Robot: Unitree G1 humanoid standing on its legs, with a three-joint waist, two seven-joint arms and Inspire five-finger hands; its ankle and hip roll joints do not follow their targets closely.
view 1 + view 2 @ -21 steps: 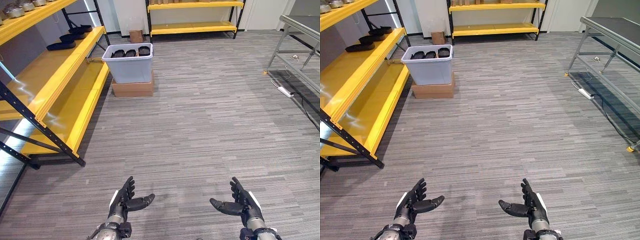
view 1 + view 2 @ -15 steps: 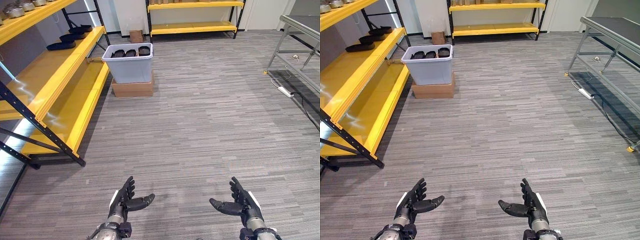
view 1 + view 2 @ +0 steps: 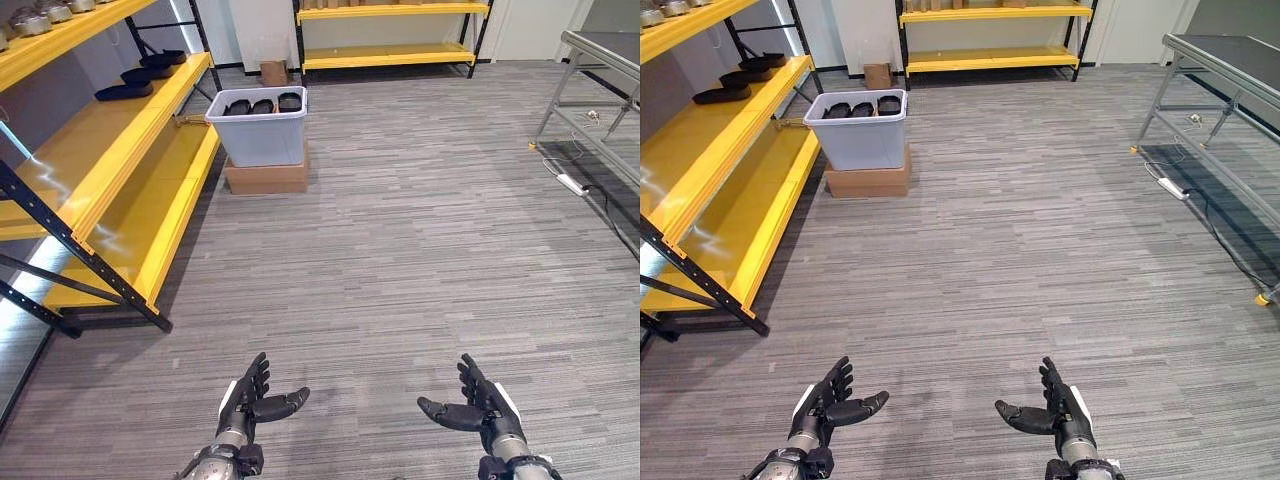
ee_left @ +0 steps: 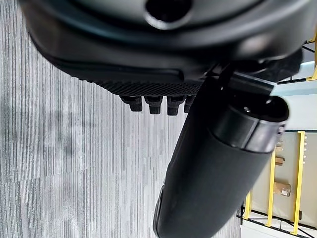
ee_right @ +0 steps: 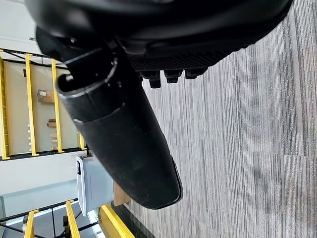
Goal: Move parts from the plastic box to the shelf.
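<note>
A pale plastic box (image 3: 259,132) stands far ahead on a cardboard box (image 3: 266,177), beside the yellow shelf (image 3: 120,160). Several black parts (image 3: 262,104) lie inside it. More black parts (image 3: 140,78) rest on the shelf's middle level. My left hand (image 3: 248,403) is held low over the carpet at the near left, open and holding nothing. My right hand (image 3: 482,411) is at the near right, open too, thumb pointing inward. Both hands are far from the box. The box (image 5: 94,184) also appears in the right wrist view.
A second yellow shelf (image 3: 385,50) lines the back wall, with a small carton (image 3: 271,72) near it. A metal-framed table (image 3: 600,90) stands at the right, with a power strip (image 3: 571,183) on the floor beneath. Grey striped carpet lies between me and the box.
</note>
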